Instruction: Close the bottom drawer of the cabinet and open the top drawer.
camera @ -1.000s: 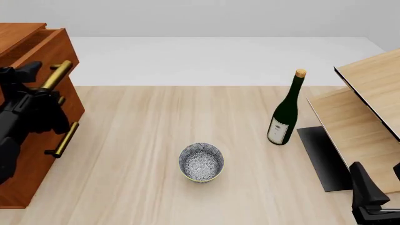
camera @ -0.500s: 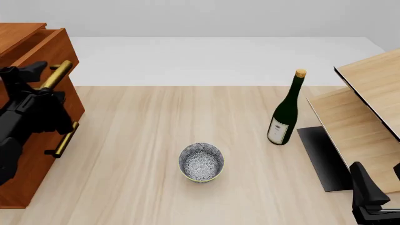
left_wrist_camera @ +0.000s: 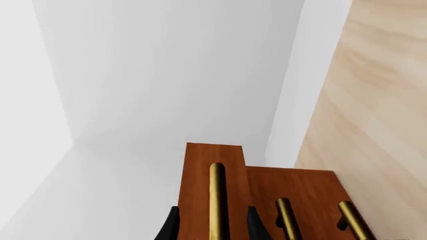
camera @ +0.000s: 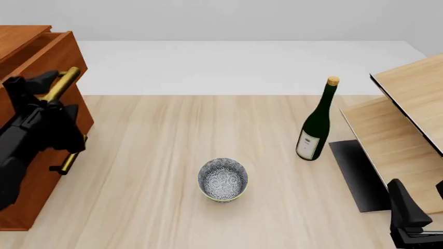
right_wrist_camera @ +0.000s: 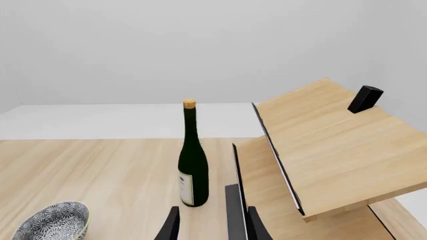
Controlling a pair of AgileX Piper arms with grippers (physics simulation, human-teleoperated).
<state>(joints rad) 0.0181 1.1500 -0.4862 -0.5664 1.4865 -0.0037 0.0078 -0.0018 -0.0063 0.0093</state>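
Observation:
The cabinet [camera: 41, 57] stands at the table's left edge. Its top drawer [camera: 59, 52] juts out a little past the fronts below it, with its brass handle [camera: 64, 80] showing. My left gripper [camera: 40, 85] is at that handle. In the left wrist view the two fingers [left_wrist_camera: 171, 227] straddle the top drawer's handle [left_wrist_camera: 217, 195] with a gap on each side. The bottom drawer's handle [left_wrist_camera: 353, 222] and the middle handle [left_wrist_camera: 288, 217] sit on one flush front. The bottom handle's lower end [camera: 67, 165] shows below my arm. My right gripper [camera: 420, 202] is open and empty at the near right.
A dark green wine bottle [camera: 316, 124] stands right of centre. A patterned bowl [camera: 223, 179] sits in the middle near the front. A pale tilted shelf unit [camera: 408, 129] on a black base [camera: 356, 174] fills the right side, with a small black block [right_wrist_camera: 365, 98] on top.
My left arm has shifted a little to the right and down at the cabinet front, covering more of the lower handles. The top drawer has not visibly moved. The right arm is still.

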